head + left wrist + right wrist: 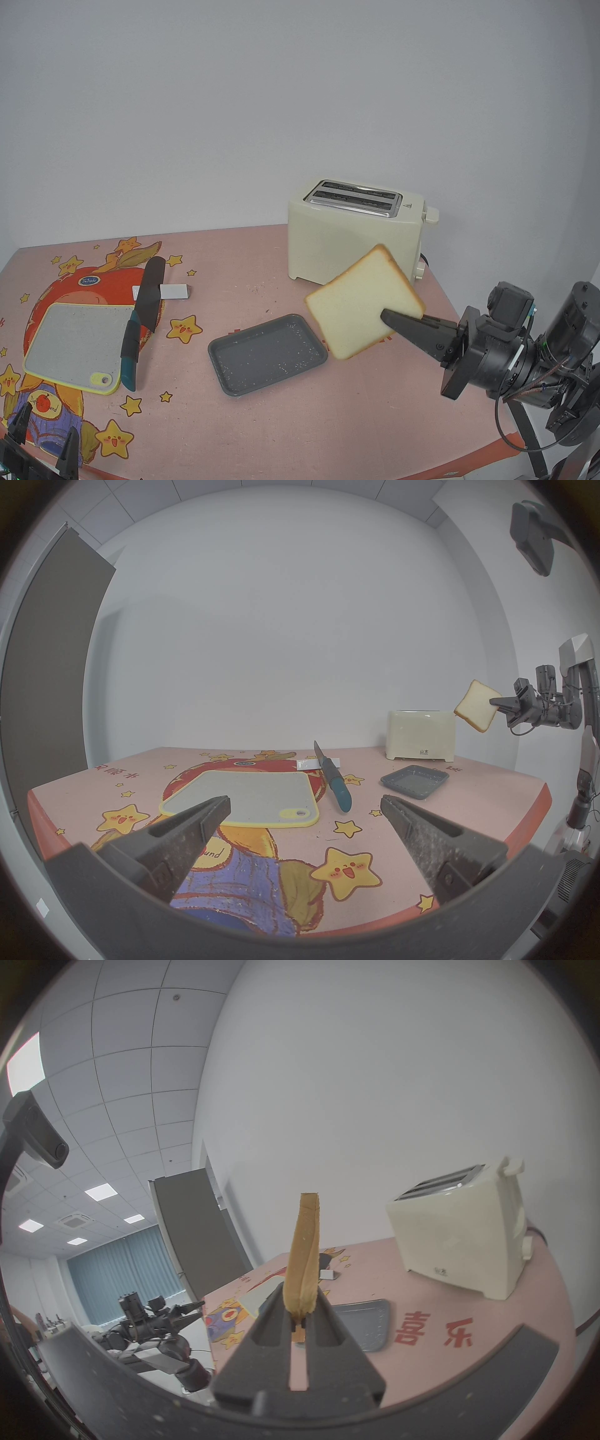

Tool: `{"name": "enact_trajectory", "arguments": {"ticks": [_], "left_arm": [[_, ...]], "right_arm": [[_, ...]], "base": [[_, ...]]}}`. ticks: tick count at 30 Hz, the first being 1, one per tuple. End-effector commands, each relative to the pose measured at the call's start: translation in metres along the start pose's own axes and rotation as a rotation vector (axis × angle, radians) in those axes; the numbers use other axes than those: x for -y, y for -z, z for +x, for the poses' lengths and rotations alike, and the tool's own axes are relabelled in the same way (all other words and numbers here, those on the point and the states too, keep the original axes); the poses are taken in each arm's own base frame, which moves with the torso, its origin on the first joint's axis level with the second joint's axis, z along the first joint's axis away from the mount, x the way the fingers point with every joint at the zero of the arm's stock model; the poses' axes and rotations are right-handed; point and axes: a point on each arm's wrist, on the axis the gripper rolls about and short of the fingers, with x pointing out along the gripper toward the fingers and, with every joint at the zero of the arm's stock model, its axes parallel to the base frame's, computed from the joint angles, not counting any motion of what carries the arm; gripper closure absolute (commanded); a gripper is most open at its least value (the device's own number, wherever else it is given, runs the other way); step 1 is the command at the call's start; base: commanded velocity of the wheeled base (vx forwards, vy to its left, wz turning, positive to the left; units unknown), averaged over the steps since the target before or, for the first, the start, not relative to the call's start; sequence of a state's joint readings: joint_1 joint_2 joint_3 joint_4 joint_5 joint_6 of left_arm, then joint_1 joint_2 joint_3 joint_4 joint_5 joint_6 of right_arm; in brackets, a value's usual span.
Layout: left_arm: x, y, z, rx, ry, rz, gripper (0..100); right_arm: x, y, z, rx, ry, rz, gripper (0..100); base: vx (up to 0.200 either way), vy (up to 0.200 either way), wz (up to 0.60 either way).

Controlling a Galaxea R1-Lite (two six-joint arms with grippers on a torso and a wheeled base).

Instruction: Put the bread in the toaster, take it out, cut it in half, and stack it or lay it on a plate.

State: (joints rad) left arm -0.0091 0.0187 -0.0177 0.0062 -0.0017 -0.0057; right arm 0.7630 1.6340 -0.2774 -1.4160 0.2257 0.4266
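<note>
A plain pale wall (250, 94) is rising behind the pink table (350, 425), which is carrying printed cartoon stars. Overhead, a tiled ceiling (137, 1054) is holding glowing panel lights (100, 1192). Teal vertical blinds (106, 1279) are hanging far off, near a dark grey partition (187, 1229).

- Surface (375, 412): pink, printed with stars and an apple figure.
- Toaster (353, 240): cream, two slots, by the far right edge.
- Bread slice (359, 306): tilted in the air before the toaster, clamped at one edge by the right pincer (390, 314).
- Grey plate (267, 355): rectangular, mid-surface.
- Cutting board (75, 344): near the left edge.
- Knife (140, 319): teal handle, lying along the board's right side.
- Left pincer (44, 437): near left corner, fingers apart.
</note>
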Motion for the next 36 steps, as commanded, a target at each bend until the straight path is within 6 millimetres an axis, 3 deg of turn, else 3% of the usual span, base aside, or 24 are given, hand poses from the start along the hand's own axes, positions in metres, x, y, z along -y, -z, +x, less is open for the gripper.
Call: {"name": "enact_trajectory", "arguments": {"ticks": [1,10,16,23,36], "left_arm": [[0.000,0.004,0.001,-0.016,0.000,0.000,0],[0.000,0.004,0.001,-0.016,0.000,0.000,0],[0.000,0.004,0.001,-0.016,0.000,0.000,0],[0.000,0.004,0.001,-0.016,0.000,0.000,0],[0.000,0.004,0.001,-0.016,0.000,0.000,0]], "right_arm": [[0.009,-0.005,-0.002,0.017,0.028,-0.016,100],[0.021,-0.008,-0.004,0.015,0.051,-0.021,100],[0.043,-0.013,-0.007,0.036,0.039,-0.079,100],[0.039,-0.016,-0.010,0.034,-0.042,-0.102,100],[0.046,-0.018,-0.012,0.022,-0.041,-0.113,100]], "base": [[0.000,0.000,0.00],[0.000,0.000,0.00],[0.000,0.000,0.00],[0.000,0.000,0.00],[0.000,0.000,0.00]]}}
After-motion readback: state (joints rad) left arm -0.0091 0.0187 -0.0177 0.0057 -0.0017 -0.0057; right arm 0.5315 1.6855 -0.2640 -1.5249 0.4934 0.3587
